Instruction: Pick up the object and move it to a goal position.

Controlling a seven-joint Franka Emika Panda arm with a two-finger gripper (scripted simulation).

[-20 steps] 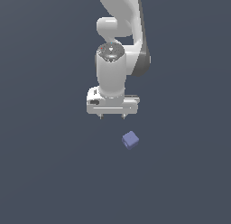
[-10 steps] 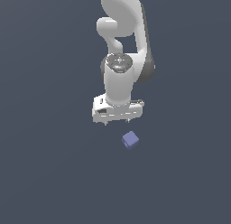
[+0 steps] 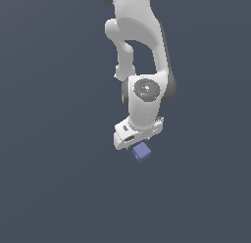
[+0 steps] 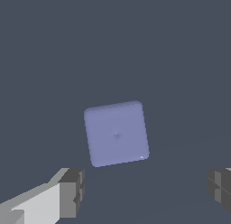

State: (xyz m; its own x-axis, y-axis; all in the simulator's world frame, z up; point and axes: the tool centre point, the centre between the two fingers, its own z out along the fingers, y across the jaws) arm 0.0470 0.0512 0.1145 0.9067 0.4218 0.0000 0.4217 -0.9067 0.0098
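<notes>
The object, a small periwinkle cube (image 3: pixel 141 152), rests on the dark grey floor; the white gripper hand (image 3: pixel 135 135) hovers close beside it and leaves all of it showing in the exterior view. In the wrist view the cube (image 4: pixel 116 133) lies flat below the camera, slightly rotated. The gripper (image 4: pixel 146 188) is open: one finger (image 4: pixel 72 191) and the other finger (image 4: pixel 220 187) stand far apart, wider than the cube, with nothing between them. The cube sits just beyond the line joining the fingertips.
A plain dark grey floor (image 3: pixel 59 178) surrounds the cube on every side. The white arm (image 3: pixel 139 46) rises from the gripper to the top of the exterior view.
The arm has swung down and toward the exterior view's right, bringing the gripper from farther off to close beside the cube. The hand has rotated. The cube has not moved.
</notes>
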